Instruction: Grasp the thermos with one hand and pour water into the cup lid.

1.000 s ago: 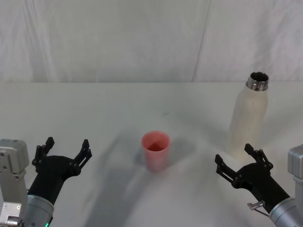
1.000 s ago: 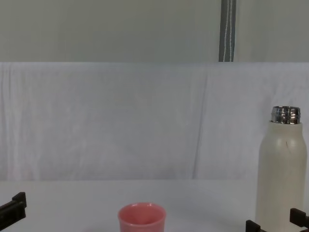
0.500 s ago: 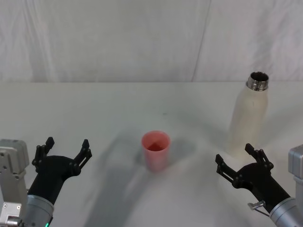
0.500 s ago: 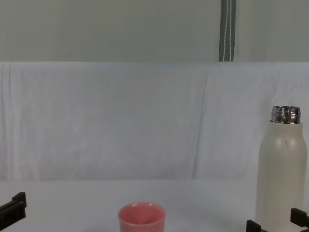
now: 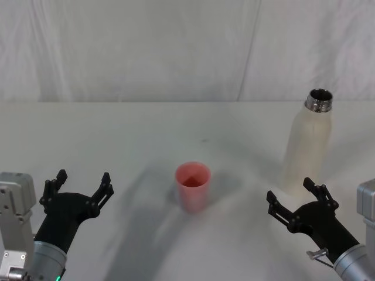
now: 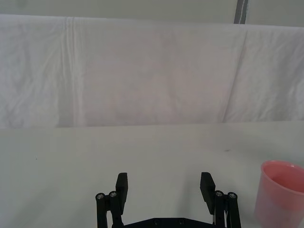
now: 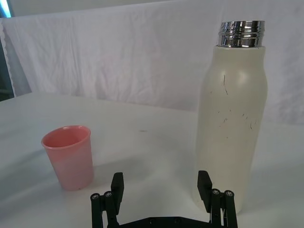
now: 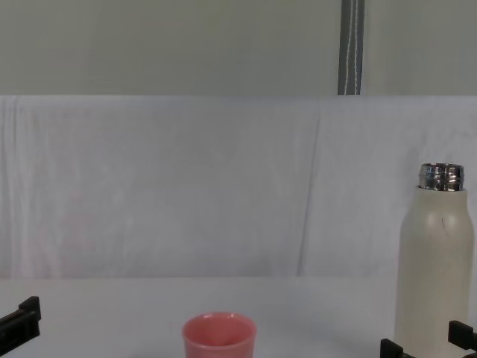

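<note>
White table (image 5: 146, 129), draped cloth backdrop (image 5: 146, 52)

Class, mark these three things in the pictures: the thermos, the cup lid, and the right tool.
thermos (image 5: 307, 149), head view, middle of its cream body.
cup lid (image 5: 193, 190), head view, its pink outer wall.
right tool (image 5: 295, 199), head view, midway between its open fingertips.

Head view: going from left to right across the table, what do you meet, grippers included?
left gripper → cup lid → right gripper → thermos
</note>
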Tool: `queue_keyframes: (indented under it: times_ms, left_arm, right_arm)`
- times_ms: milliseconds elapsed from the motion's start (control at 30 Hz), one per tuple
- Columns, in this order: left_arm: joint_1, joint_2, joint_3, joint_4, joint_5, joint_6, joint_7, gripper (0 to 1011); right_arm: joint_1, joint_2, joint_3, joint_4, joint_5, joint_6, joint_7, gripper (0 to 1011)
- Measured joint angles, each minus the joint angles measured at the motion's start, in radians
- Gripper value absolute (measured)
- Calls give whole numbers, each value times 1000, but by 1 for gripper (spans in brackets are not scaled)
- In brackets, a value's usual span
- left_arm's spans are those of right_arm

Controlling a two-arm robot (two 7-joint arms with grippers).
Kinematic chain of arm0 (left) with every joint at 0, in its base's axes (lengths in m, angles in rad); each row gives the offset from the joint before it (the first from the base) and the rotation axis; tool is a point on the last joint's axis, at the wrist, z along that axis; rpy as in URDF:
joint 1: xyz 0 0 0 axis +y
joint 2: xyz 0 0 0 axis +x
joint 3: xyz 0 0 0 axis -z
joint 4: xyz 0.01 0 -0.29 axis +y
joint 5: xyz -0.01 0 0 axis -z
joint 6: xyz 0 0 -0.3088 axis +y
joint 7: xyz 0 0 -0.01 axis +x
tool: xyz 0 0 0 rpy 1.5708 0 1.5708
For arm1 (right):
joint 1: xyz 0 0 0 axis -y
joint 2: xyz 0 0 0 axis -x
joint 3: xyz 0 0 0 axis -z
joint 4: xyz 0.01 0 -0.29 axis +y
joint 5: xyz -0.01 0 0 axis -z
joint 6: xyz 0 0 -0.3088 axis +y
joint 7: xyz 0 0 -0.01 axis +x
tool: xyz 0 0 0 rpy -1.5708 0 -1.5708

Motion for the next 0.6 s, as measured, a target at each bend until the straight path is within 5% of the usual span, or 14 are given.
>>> queue_keyframes:
  times_ms: [600]
  left_arm:
    - [0, 0, 0, 0, 0, 0, 0, 1001]
  right_arm:
    - [0, 0, 0, 0, 0, 0, 0, 1001]
